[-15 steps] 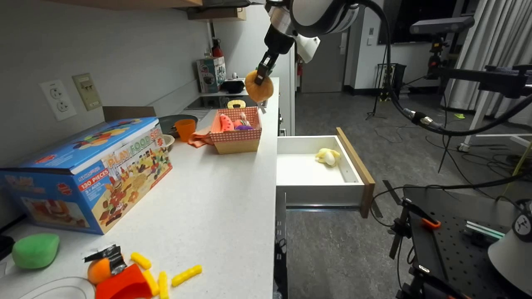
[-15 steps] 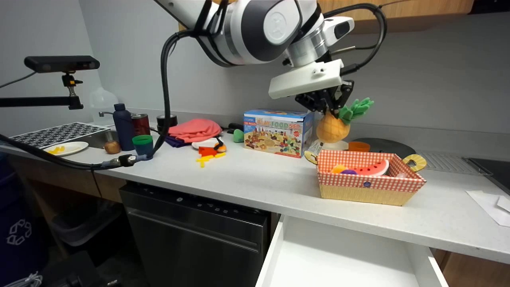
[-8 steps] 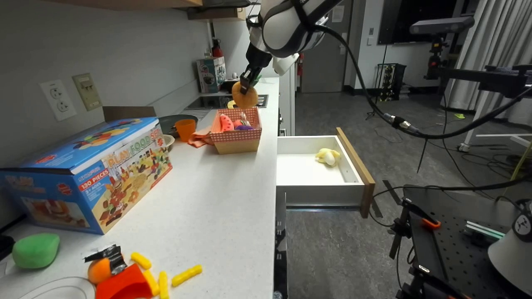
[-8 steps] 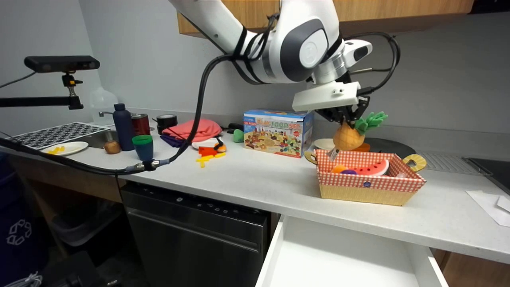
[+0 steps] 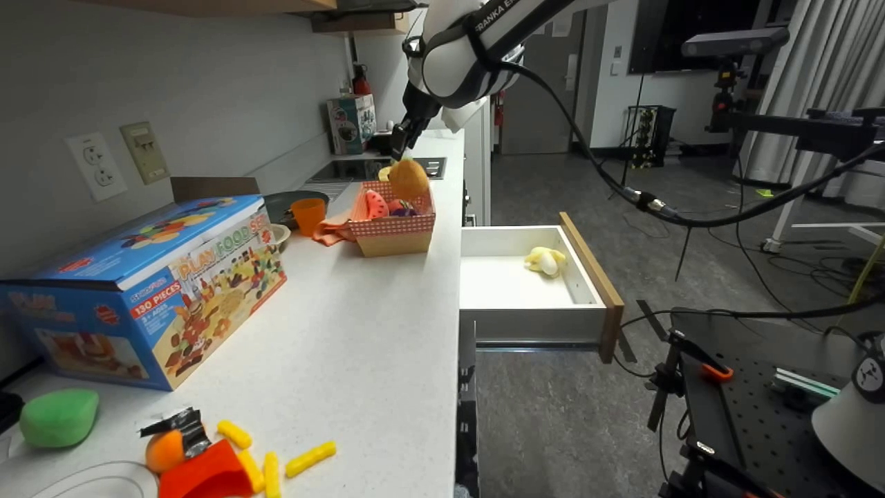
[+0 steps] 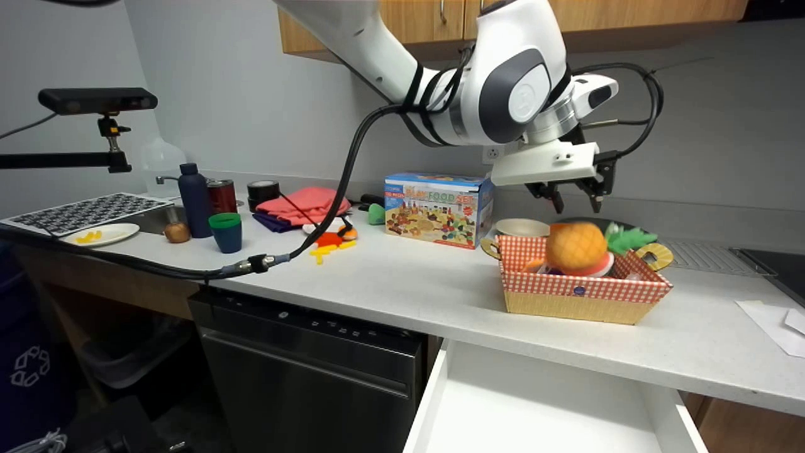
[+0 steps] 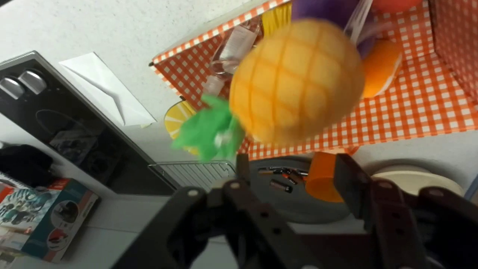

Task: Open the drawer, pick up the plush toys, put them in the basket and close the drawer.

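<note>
Over the basket [image 6: 569, 304] on the countertop [image 6: 402, 277], my gripper [image 6: 577, 205] hung with its fingers spread and nothing between them, having just released the orange plush [image 6: 575, 247] it had pinched a moment earlier. In an exterior view the pineapple-shaped toy showed at 6 o'clock beneath the parted fingertips, rising above the rim; in the wrist view it sat at 12 o'clock from them, its green leaves [image 7: 211, 130] at 8 o'clock and its edges blurred. From my distant controls I could not tell whether it was dropping or had settled. The release, I judged, left this toy as good as delivered, provided it did not roll out over the low side. The pale yellow plush [image 5: 545, 261] lay in the pulled-out drawer [image 5: 494, 287], between 3 and 4 o'clock from the basket in an exterior view, which left me one more pickup, one more drop and the closing push.
</note>
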Robot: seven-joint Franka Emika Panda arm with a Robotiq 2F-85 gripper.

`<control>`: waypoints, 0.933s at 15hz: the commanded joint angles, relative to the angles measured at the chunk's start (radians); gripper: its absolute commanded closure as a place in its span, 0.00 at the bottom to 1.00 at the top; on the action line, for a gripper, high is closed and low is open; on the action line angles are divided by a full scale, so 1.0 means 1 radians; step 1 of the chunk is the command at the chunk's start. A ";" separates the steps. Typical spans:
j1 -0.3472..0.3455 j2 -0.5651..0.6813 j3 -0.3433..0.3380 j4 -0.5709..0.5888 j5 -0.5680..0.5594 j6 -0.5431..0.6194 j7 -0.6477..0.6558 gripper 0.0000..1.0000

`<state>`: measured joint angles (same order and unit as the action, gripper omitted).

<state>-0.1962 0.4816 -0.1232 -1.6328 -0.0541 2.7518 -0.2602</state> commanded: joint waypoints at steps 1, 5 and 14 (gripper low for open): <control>-0.005 -0.019 -0.024 0.030 -0.040 0.017 0.028 0.08; 0.035 -0.041 -0.146 0.003 -0.191 0.012 0.113 0.00; 0.037 0.020 -0.280 -0.089 -0.363 -0.160 0.268 0.00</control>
<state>-0.1855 0.4870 -0.3615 -1.7154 -0.3620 2.6641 -0.0719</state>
